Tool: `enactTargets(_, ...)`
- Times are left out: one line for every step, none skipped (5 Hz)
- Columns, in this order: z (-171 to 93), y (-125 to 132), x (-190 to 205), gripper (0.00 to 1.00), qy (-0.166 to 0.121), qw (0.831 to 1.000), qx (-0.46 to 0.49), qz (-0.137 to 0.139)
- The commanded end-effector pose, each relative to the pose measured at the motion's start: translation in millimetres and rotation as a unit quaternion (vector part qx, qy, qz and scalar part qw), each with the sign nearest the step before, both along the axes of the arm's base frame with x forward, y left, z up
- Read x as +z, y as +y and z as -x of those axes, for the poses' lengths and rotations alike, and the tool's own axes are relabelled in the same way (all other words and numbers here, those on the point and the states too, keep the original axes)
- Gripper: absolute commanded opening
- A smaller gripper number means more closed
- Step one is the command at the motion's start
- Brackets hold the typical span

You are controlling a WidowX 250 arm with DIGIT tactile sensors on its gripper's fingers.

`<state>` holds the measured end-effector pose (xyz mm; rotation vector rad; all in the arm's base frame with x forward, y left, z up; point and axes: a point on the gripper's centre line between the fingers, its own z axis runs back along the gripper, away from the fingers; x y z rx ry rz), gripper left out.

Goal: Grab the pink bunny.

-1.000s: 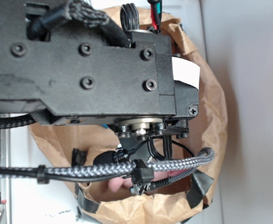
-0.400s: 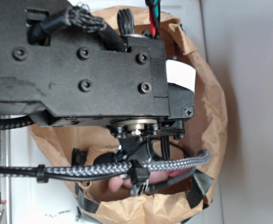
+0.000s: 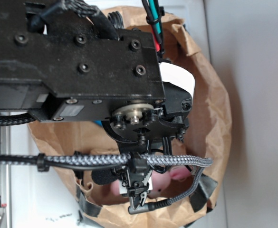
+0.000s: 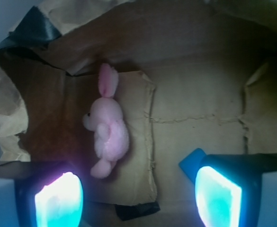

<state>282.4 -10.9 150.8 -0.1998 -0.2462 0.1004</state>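
The pink bunny (image 4: 107, 135) lies on its side on the floor of a brown paper bag (image 4: 200, 94), ears pointing to the top of the wrist view. My gripper (image 4: 138, 196) hangs open above the bag floor. Its two glowing pads sit at the bottom of that view, wide apart with nothing between them. The bunny is ahead of the left pad (image 4: 58, 201), apart from it. From outside, the bunny (image 3: 163, 183) peeks out beneath the black arm (image 3: 81, 61) and cables, and the fingers are hidden there.
A blue block (image 4: 191, 163) sticks out from behind the right pad (image 4: 218, 196). The bag's crumpled walls (image 3: 215, 118) ring the arm closely, with black tape (image 3: 203, 187) at the rim. A braided cable (image 3: 172, 160) crosses over the bag mouth.
The arm's wrist has swung left and tilted over the bag. More of the bunny now shows below the cable.
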Motion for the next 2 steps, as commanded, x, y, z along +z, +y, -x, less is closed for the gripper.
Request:
enactTargets(-4.9,6.9,6.0,1.00,-0.027,0.998,-0.022,0.047)
enactTargets(-8.7,0.1,-1.4,1.00,-0.024,0.998,-0.028,0.045)
